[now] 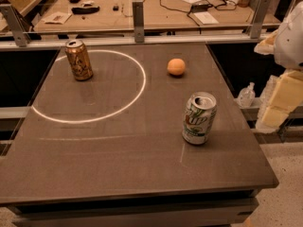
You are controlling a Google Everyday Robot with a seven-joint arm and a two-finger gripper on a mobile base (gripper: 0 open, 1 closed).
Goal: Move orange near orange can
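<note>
The orange [176, 66] is a small round fruit lying on the grey table [118, 145], towards the back right. The orange can [79, 60] is a coppery drink can with a silver top, standing upright at the back left, just inside a white circle marked on the tabletop. The orange and the orange can are far apart, over half the table's width. My gripper [280, 103] shows as white and pale yellow parts at the right edge of the view, off the table's right side and well away from the orange. It holds nothing that I can see.
A white-and-green 7UP can [199, 117] stands upright at the front right, in front of the orange. A metal rail with posts [138, 15] runs along the table's back edge. Behind it is a wooden desk [156, 8] with cables and papers. A small clear bottle [246, 96] sits right of the table.
</note>
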